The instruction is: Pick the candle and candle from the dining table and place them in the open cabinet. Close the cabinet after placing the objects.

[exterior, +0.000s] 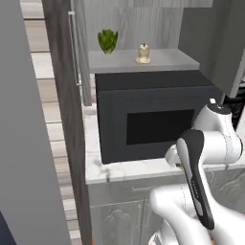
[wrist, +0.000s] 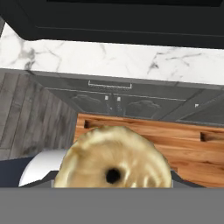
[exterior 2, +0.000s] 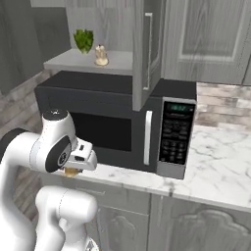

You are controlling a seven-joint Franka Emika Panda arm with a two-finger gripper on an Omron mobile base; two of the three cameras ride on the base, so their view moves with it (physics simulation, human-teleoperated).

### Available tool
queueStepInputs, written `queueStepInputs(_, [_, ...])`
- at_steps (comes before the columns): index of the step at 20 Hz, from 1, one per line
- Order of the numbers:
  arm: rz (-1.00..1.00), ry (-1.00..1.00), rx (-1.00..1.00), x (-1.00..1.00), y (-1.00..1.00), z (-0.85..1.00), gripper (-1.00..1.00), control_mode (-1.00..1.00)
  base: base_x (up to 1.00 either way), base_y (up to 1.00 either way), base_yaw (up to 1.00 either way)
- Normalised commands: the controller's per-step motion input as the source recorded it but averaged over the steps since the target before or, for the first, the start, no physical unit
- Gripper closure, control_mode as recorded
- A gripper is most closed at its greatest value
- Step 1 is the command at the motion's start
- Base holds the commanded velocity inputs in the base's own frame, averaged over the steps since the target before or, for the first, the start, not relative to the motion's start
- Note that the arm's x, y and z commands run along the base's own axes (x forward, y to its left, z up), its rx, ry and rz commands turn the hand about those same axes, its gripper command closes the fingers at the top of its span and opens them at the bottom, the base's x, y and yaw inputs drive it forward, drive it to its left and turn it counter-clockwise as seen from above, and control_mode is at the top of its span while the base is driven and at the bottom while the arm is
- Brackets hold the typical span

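Two candles in play: cream candle stands upright on the pale shelf of the open cabinet, long axis vertical, wick end up, just right of a green leafy plant. Tan-gold candle sits at the end effector, seen end-on in hand view, dark centre hole facing the camera, axis running along the hand. Finger tips hidden behind it, so grip looks clamped on it but cannot tell for sure. In right base view a bit of tan shows under the white hand, just above the marble surface edge. Black microwave sits on that surface below the shelf. Cabinet doors open
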Motion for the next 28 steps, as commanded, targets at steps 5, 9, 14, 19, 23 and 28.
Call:
queueStepInputs(5, [0.0, 0.0, 0.0, 0.0, 0.0, 0.0, 1.0, 1.0, 0.33, 0.28, 0.0])
queueStepInputs(9, [0.0, 0.0, 0.0, 0.0, 0.0, 0.0, 1.0, 1.0, 0.34, 0.09, 0.0])
queueStepInputs(14, [0.0, 0.0, 0.0, 0.0, 0.0, 0.0, 1.0, 1.0, 0.39, 0.14, 0.0])
queueStepInputs(19, [0.0, 0.0, 0.0, 0.0, 0.0, 0.0, 1.0, 1.0, 0.33, 0.18, 0.0])
queueStepInputs(23, [0.0, 0.0, 0.0, 0.0, 0.0, 0.0, 1.0, 1.0, 0.26, 0.15, 0.0])
queueStepInputs(28, [0.0, 0.0, 0.0, 0.0, 0.0, 0.0, 1.0, 1.0, 0.16, 0.05, 0.0])
